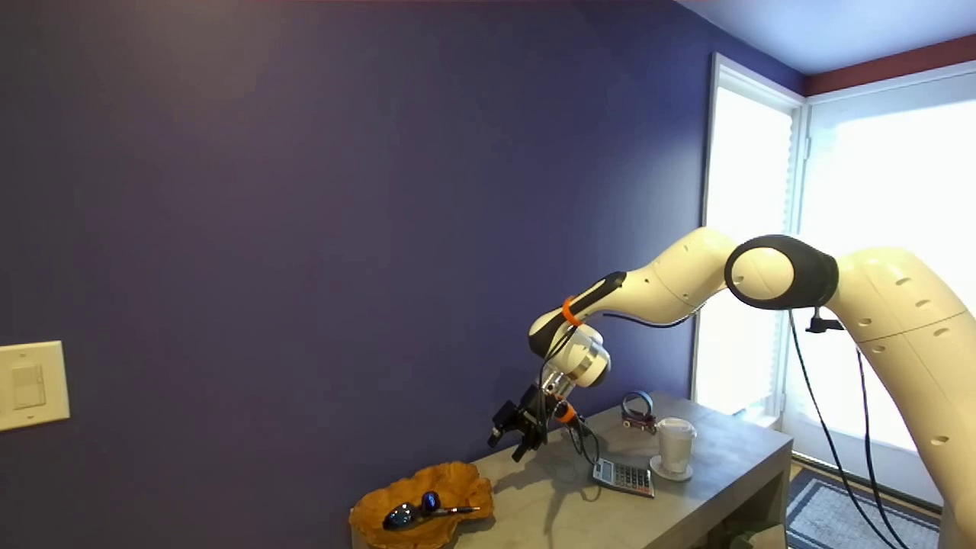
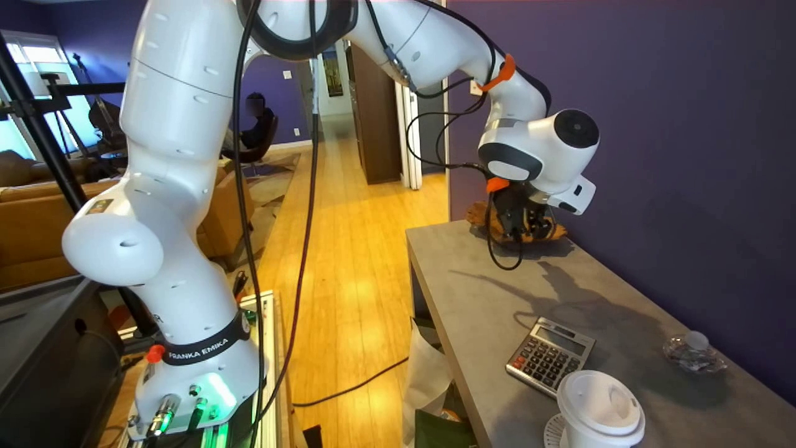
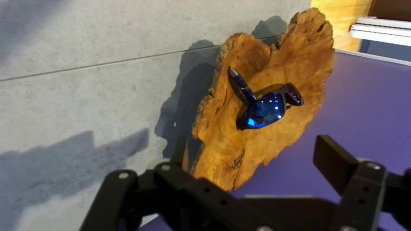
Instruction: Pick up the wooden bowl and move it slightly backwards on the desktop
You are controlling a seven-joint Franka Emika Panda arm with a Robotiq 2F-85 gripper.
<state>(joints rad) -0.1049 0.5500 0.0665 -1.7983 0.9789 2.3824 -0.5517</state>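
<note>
The wooden bowl (image 1: 457, 482) is orange-brown with a wavy rim. It sits on the grey desktop (image 1: 507, 526) against the purple wall. In an exterior view the bowl (image 2: 480, 216) is partly hidden behind my gripper at the far end of the desktop (image 2: 460, 292). Blue mirrored sunglasses (image 3: 265, 110) and a dark pen (image 3: 241, 84) lie in it. My gripper (image 1: 507, 447) is open and empty, in the air above the desktop, beside the bowl and apart from it. In the wrist view the bowl (image 3: 221, 144) lies ahead of the widely spread fingers (image 3: 250, 149).
A calculator (image 1: 624, 477) and a white lidded cup (image 1: 675, 444) on a coaster stand on the desktop behind my gripper. A small ringed object (image 1: 638, 410) is near the wall. Crinkled clear plastic (image 2: 693, 353) also lies near the wall (image 2: 622, 174).
</note>
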